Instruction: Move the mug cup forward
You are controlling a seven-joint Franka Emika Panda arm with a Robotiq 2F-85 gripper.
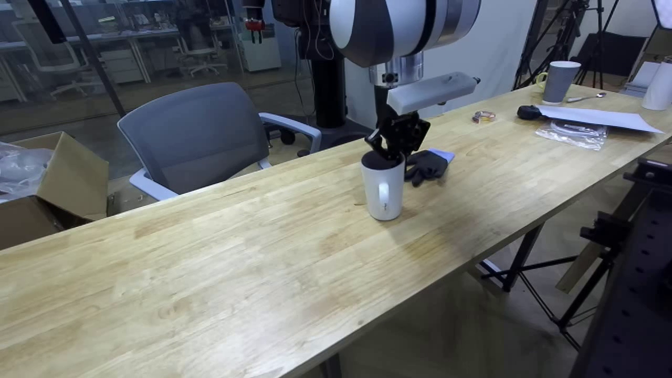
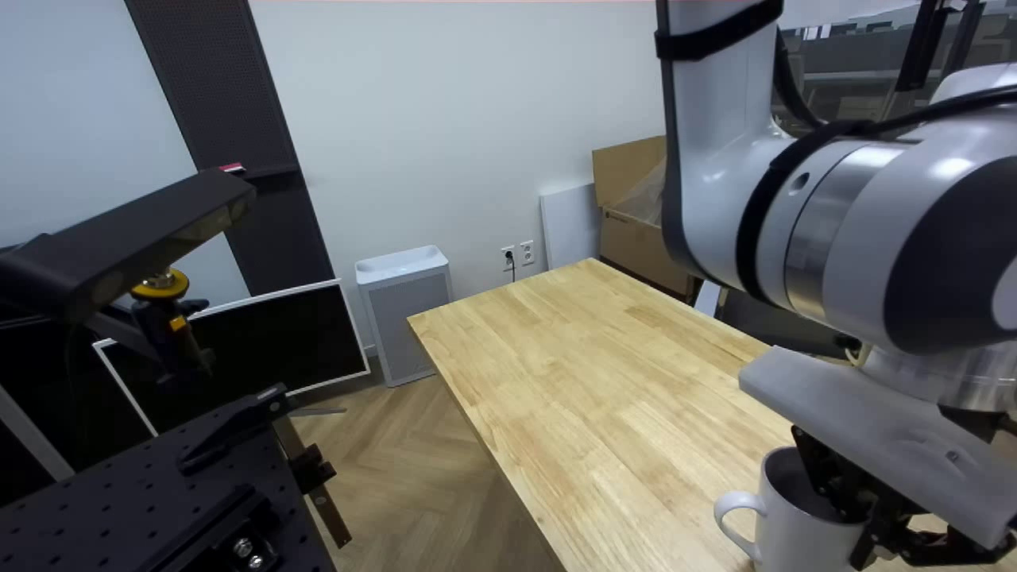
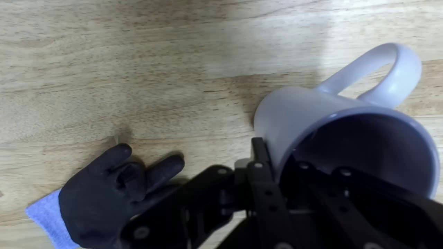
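Dark linkages of the gripper (image 3: 277,160) are filling the foot of the wrist view and straddling the wall of the mug cup (image 3: 301,114): one fingertip (image 3: 259,149) is lying along the outside while its partner is reaching in past the rim. They are standing narrowly apart, so the gripper is apparently pinching the ceramic, though how firmly is not showing. In an exterior view the mug cup (image 1: 381,184) is standing roughly upright and seemingly resting on the surface (image 1: 236,273), with a black glove (image 1: 426,167) lying near it but apart.

Handling is probably going to be that of stiff, fairly light ceramic, unyielding under pressure and, if that smooth coat is a glaze, rather slippery. Its shadowed inside is not revealing any contents, so the weight is being guessed. Holding by the wall is looking sensible, since the handle (image 3: 406,72) is pointing off to one side, away from the fingertips, and its loop is offering a more awkward hold. Because the pinch is biting on a single side, the far wall is likely going to tip downward if the mug cup is being raised much; sliding it, or carrying it low, is probably asking less of the grip. That brittle rim is calling for steady rather than hard pressure. Which way forward is lying, these views are not telling.
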